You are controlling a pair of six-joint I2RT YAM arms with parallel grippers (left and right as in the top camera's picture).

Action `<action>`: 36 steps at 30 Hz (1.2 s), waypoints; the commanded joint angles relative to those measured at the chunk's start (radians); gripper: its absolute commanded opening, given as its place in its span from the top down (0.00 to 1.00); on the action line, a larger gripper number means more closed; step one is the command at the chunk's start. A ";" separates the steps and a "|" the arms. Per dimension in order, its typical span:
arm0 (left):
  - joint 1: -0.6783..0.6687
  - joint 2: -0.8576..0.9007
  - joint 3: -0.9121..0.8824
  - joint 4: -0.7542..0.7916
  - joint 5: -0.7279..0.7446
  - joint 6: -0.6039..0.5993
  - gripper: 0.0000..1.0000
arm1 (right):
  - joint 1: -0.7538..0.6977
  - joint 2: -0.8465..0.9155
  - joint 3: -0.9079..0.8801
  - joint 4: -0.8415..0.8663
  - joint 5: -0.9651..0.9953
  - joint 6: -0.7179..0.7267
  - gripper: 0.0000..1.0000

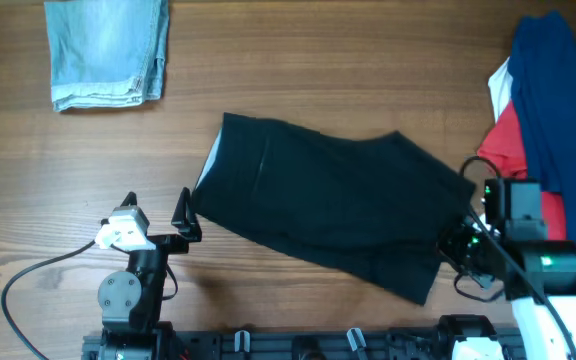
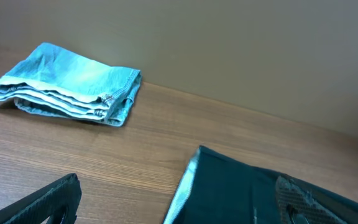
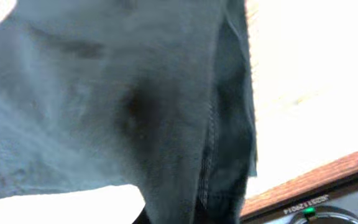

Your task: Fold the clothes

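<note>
The black shorts-like garment lies spread across the middle of the table, and its left edge shows a pale lining. My left gripper is open at that left edge. In the left wrist view one finger is over bare wood and the other over the black fabric. My right gripper is at the garment's right edge, shut on the cloth. Seamed black fabric fills the right wrist view and hides the fingers.
A folded light-blue denim piece lies at the far left, also in the left wrist view. A pile of dark blue, red and white clothes sits at the far right, close behind my right arm.
</note>
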 commanded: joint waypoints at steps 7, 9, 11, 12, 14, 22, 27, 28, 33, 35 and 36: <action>0.005 -0.005 -0.005 0.000 -0.010 0.016 0.00 | -0.001 0.019 0.020 -0.067 -0.058 -0.050 0.01; 0.005 -0.005 -0.005 0.000 -0.010 0.016 0.00 | -0.001 0.021 0.020 -0.068 -0.073 -0.045 0.01; 0.005 -0.005 -0.005 0.000 -0.010 0.016 0.00 | -0.001 0.021 0.021 -0.024 -0.067 -0.039 0.00; 0.005 -0.005 -0.005 0.000 -0.010 0.016 0.00 | -0.001 0.021 0.021 0.004 -0.067 -0.027 0.00; 0.005 -0.005 -0.005 0.000 -0.009 0.016 0.00 | -0.001 0.021 0.029 0.079 -0.068 -0.021 0.00; 0.005 -0.005 -0.005 0.027 0.163 0.008 0.00 | -0.001 0.021 0.031 0.195 -0.145 -0.184 0.00; 0.005 -0.005 0.012 0.251 0.441 -0.094 0.00 | -0.001 0.057 0.031 0.217 -0.145 -0.203 0.00; 0.004 -0.002 0.039 0.246 0.450 -0.101 0.00 | -0.001 0.071 0.031 0.217 -0.145 -0.204 0.01; 0.004 0.276 0.460 -0.064 0.484 0.019 0.00 | -0.001 0.196 0.031 0.233 -0.146 -0.230 0.00; 0.003 0.481 0.693 -0.263 0.493 0.051 0.00 | -0.001 0.251 0.031 0.234 -0.146 -0.229 0.00; 0.002 0.576 0.801 -0.366 0.493 0.069 0.00 | -0.001 0.276 0.031 0.235 -0.146 -0.230 0.01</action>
